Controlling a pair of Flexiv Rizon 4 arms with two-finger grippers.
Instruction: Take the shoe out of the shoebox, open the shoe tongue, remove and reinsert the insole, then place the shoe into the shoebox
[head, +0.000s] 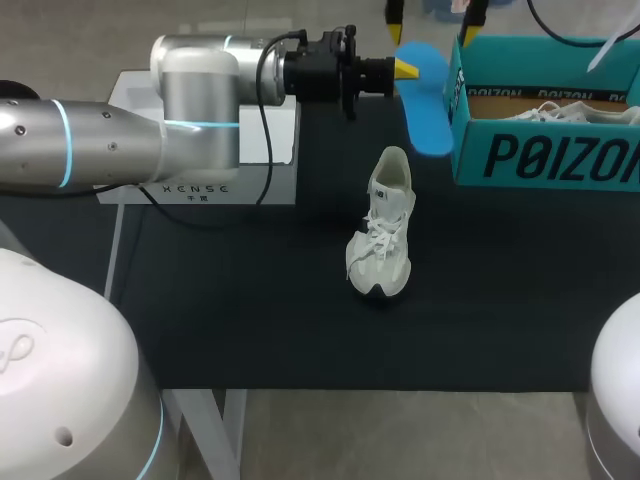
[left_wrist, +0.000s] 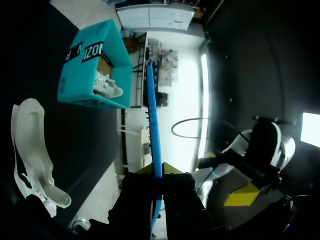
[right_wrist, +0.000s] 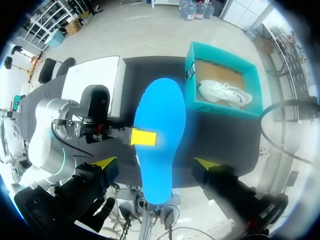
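Observation:
A pale white-green shoe (head: 382, 225) stands on the black mat, toe toward the front edge; the left wrist view shows the shoe (left_wrist: 30, 145) off to one side of the gripper. My left gripper (head: 405, 68) is shut on the edge of a blue insole (head: 425, 100), held in the air beside the teal shoebox (head: 545, 150). Seen edge-on, the insole (left_wrist: 152, 130) runs out from between the left gripper (left_wrist: 159, 172) fingers. My right gripper (right_wrist: 155, 162) hangs open above, and the insole (right_wrist: 160, 135) lies in the gap below without touching its fingers. The shoebox (right_wrist: 225, 85) holds a second white shoe (right_wrist: 225, 92).
A white box (head: 200, 150) sits at the back left under my left arm. The shoebox fills the back right corner. The black mat (head: 250, 320) stretches in front of the shoe and to both its sides.

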